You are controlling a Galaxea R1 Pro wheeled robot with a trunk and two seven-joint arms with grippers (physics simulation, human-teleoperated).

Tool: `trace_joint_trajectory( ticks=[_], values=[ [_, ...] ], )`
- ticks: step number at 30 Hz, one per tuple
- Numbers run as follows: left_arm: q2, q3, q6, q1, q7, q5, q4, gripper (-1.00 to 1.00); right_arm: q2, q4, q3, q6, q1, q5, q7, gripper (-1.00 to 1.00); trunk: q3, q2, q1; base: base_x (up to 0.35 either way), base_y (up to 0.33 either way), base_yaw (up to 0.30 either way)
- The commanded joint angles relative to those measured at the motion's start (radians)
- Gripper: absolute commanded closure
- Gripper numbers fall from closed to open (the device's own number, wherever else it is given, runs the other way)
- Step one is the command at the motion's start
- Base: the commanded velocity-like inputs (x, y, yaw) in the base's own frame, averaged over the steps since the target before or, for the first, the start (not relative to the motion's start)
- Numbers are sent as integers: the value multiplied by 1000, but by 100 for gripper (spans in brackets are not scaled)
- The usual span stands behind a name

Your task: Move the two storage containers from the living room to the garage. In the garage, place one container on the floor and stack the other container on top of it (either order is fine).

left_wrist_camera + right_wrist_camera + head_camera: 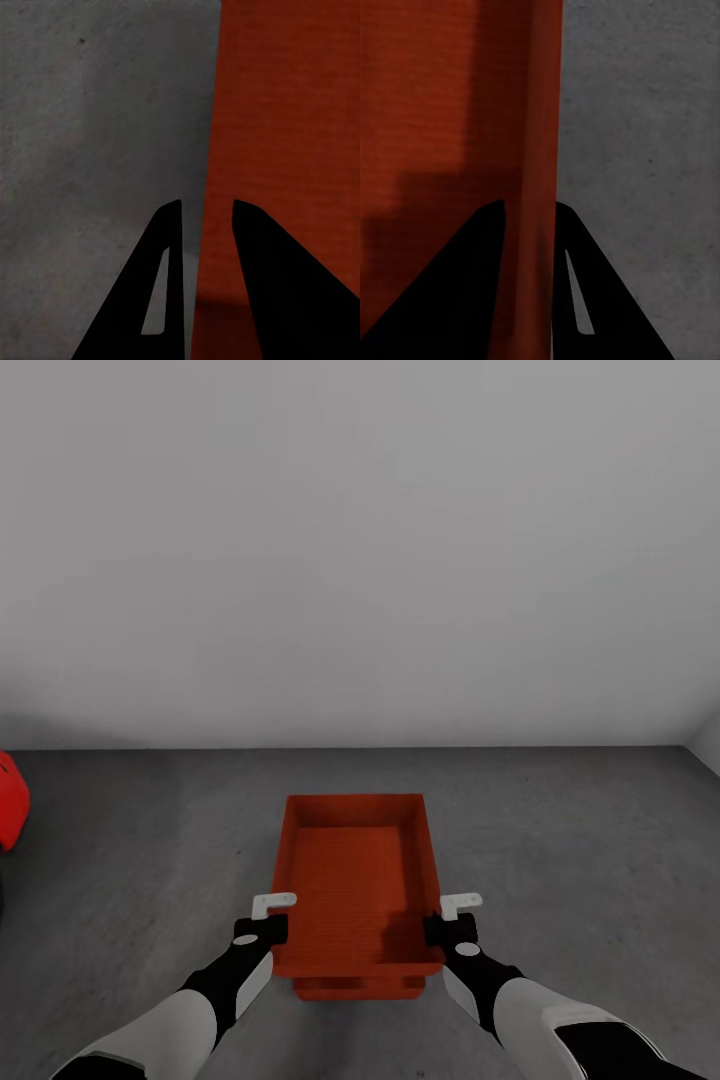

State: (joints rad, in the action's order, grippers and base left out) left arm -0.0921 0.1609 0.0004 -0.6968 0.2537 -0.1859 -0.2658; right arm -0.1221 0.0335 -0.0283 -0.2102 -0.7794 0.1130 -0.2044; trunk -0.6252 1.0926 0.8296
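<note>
An orange-red storage container [355,870] sits nested on top of a second alike container [360,989], of which just the near end peeks out underneath. The stack stands on the grey concrete floor [560,840] of the garage. My left gripper [275,915] is open around the upper bin's left wall near its front corner. My right gripper [455,915] is open around the right wall opposite. In the left wrist view the left gripper [206,202] straddles the container's [292,112] wall edge. In the right wrist view the right gripper [529,202] straddles the container's [450,90] rim.
A white wall [360,560] rises just behind the stack. Part of a red car [8,800] shows at the far left edge. Concrete floor [90,135] lies on both sides of the bins, with the wall's corner at the far right.
</note>
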Motion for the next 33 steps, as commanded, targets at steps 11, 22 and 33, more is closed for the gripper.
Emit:
trace_joint_trajectory(
  ticks=[11,22,33],
  values=[
    [0,-26,-13,-1,12,10,-56,100,-1,-3,10,3,0,14,-1,100,-1,1,0,0,0,0],
    [0,-26,-13,-1,12,10,-56,100,-3,-3,10,3,0,14,-2,100,-1,1,0,0,0,-2],
    [0,-26,-13,-1,12,10,-56,100,-3,-4,10,2,0,14,-1,100,-1,1,0,0,0,-16]
  ],
)
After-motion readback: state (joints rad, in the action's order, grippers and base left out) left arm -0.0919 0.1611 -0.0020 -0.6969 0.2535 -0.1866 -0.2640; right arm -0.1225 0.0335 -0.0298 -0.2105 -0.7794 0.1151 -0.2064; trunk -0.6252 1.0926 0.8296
